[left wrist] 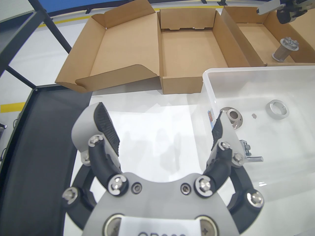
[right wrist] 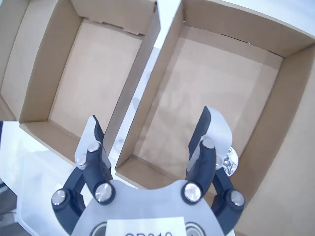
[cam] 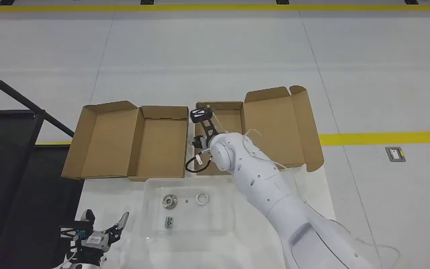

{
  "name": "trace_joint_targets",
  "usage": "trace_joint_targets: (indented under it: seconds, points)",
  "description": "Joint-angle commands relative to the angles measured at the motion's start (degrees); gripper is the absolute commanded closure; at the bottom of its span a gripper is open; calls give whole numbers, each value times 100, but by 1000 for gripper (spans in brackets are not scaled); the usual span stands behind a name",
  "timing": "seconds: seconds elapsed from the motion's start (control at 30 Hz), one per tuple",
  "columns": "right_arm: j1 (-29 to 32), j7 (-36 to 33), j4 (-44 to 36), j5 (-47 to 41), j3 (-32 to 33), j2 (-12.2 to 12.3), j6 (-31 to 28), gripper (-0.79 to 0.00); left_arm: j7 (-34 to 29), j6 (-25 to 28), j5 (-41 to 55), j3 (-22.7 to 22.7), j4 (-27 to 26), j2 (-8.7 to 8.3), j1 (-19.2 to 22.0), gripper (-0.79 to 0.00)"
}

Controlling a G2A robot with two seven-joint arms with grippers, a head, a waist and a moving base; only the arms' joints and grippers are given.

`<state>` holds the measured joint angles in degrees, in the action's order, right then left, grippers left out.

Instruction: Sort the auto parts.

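A clear plastic bin [cam: 151, 232] at the table's front holds a flanged bushing [left wrist: 233, 117], a metal ring [left wrist: 278, 108] and a small bracket [left wrist: 248, 152]. Behind it stand two open cardboard boxes, the left box [cam: 164, 144] bare and the right box [cam: 232, 121] holding a mesh filter cylinder [left wrist: 285, 50]. My left gripper [left wrist: 160, 110] is open over the white table just outside the bin's left wall. My right gripper [right wrist: 150, 113] hangs open with nothing in it above the right box's near left corner [cam: 203, 116]. The filter [right wrist: 231, 163] peeks out behind one finger.
Both box lids lie flat outward, one [cam: 104, 140] to the left and one [cam: 282, 128] to the right. A black surface with a dark metal frame [cam: 27, 175] borders the table's left side. White tabletop [left wrist: 152, 148] lies between it and the bin.
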<state>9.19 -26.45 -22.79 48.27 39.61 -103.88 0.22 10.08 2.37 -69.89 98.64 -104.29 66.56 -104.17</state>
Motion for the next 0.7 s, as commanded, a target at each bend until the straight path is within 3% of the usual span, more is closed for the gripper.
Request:
trace_joint_targets:
  seconds: [0.0,0.67]
  points:
    - [90,-79,-230,160,-27,38,-86,-785,0,0,0,0,0,0,0,-785]
    - [209,-65,-520,356,-47,94,-173,-785,0,0,0,0,0,0,0,-785]
